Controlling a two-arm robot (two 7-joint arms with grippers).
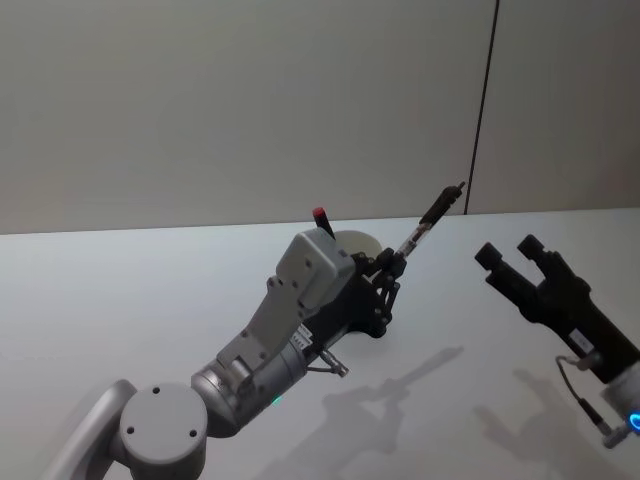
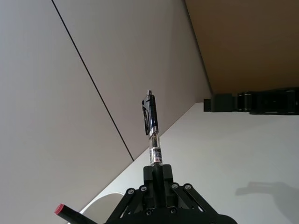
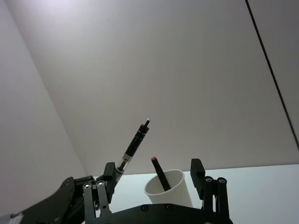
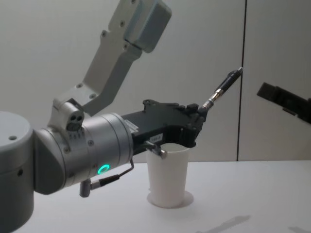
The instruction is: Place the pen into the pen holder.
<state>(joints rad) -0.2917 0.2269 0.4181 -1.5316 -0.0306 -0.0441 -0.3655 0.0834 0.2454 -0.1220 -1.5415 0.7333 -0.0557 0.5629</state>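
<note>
Chest view, left gripper (image 4: 198, 115): clamped on pen (image 4: 222, 91), clip end toward 2 o'clock.
Pen holder (image 4: 167, 177): at 7 o'clock below it.
Right gripper (image 1: 512, 254): fingers wide apart.

pen (image 1: 432, 214): you see a black top, a clear barrel and a small printed band.
pen holder (image 4: 167, 174): plain white, no print.
second pen (image 3: 159, 171): black, red tip.
left gripper (image 1: 394, 263): black.
left arm (image 4: 82, 155): silver-grey, with a green ring light.
right gripper (image 1: 508, 252): black.
desk (image 1: 100, 300): your white surface.
</note>
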